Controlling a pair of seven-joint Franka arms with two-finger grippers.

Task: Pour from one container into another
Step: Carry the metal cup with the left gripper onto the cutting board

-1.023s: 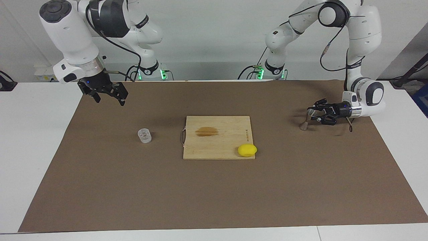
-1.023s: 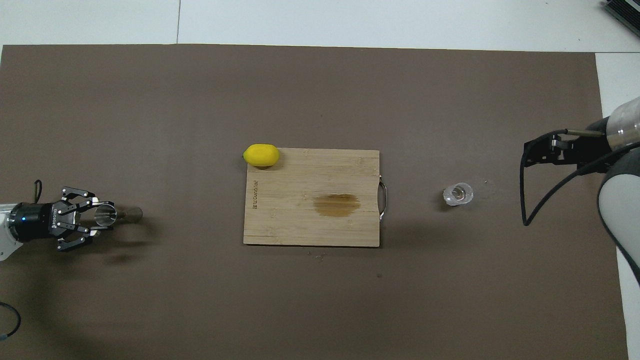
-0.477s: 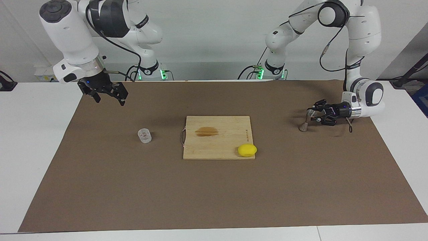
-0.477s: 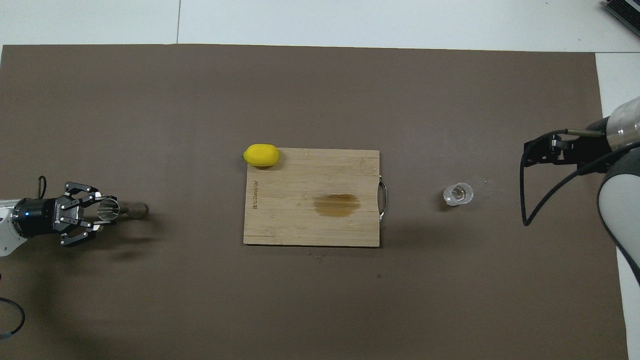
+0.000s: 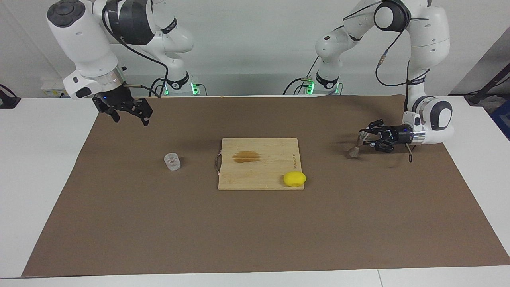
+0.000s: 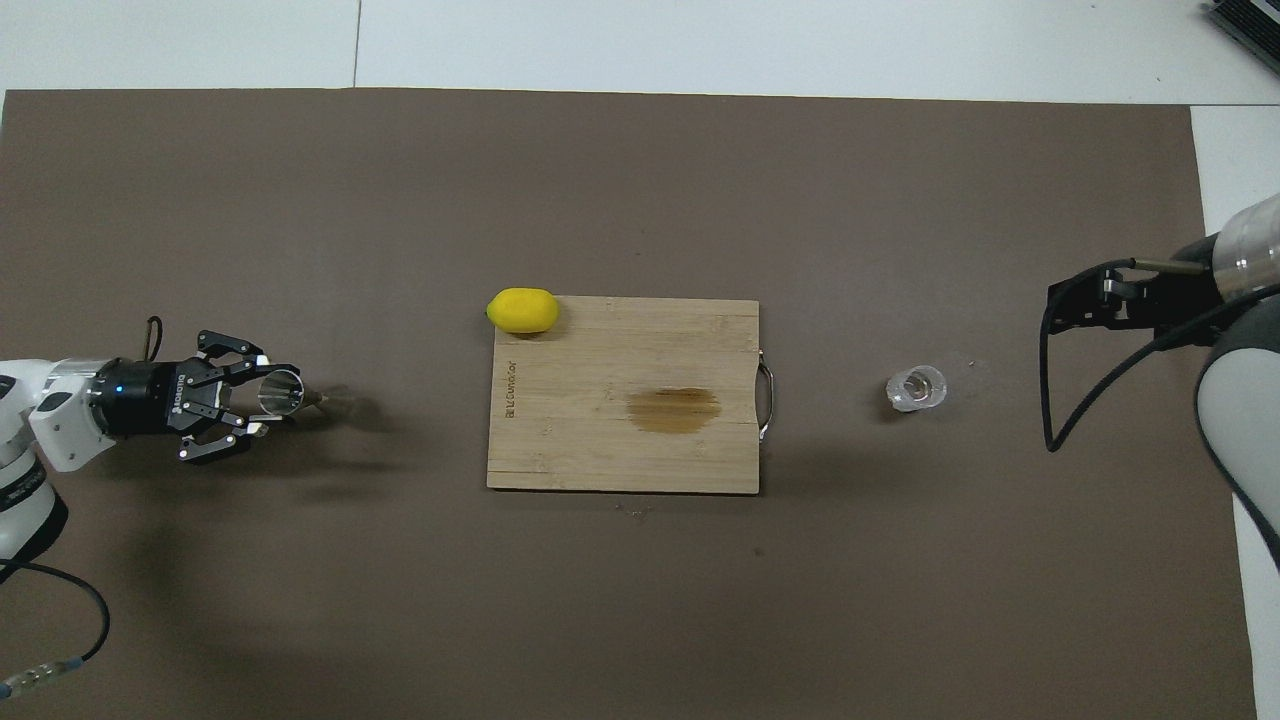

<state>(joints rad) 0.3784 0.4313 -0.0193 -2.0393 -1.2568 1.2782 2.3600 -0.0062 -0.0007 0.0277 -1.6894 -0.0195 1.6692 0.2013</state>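
Observation:
The clear ribbed cup (image 5: 172, 162) stands upright on the brown mat toward the right arm's end, beside the cutting board; it also shows in the overhead view (image 6: 916, 388). The metal jigger (image 5: 356, 146) is tilted in my left gripper (image 5: 364, 138), which is shut on its upper cone, low over the mat toward the left arm's end. In the overhead view the jigger (image 6: 282, 392) shows its open mouth at the left gripper (image 6: 262, 395). My right gripper (image 5: 128, 114) is open and empty, raised over the mat's edge, apart from the cup; it also shows in the overhead view (image 6: 1078, 304).
A wooden cutting board (image 5: 275, 159) with a brown stain and a metal handle lies mid-table between cup and jigger, also seen from overhead (image 6: 580, 440). A yellow lemon (image 5: 295, 178) sits at its corner farthest from the robots, also in the overhead view (image 6: 522, 310).
My left gripper has moved with the jigger toward the cutting board. The right arm and the cup have not moved.

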